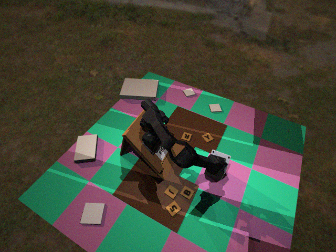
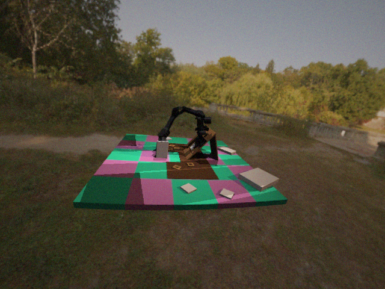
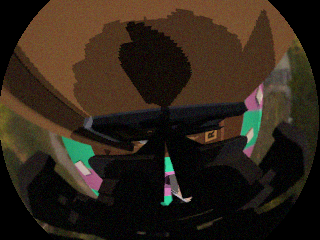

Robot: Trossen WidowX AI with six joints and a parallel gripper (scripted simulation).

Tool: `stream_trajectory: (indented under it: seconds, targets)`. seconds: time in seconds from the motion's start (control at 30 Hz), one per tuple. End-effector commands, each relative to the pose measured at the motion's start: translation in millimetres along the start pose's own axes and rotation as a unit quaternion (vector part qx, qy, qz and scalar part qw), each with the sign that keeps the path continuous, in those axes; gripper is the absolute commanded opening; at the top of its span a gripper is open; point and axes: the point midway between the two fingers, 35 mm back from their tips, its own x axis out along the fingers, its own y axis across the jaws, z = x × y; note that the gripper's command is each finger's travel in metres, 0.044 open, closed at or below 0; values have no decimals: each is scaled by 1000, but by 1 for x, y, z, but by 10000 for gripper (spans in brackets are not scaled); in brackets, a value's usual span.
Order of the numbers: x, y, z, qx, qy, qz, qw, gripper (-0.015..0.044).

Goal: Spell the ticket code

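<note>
A tilted brown board stands mid-counter, with a white ticket on its slope. My gripper is shut with nothing visible between the fingers. It presses down close to the board's dark rail, next to the ticket. Letter tiles lie loose on the brown mats: R and Y behind the arm, J, B and S in front. The arm hides most of the rail in the top and exterior views.
The arm's base stands right of the board. Grey slabs lie at the back left, left and front left. Two small grey squares lie at the back. The chequered counter drops to grass all around.
</note>
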Motion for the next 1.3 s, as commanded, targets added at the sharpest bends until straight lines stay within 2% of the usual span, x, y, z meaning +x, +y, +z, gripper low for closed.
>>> stream_trajectory:
  seconds: [0.0,1.27]
  targets:
    - [0,1,1,2,-1,1,1000,0]
    - [0,13,-1,2,-1,2,1000,0]
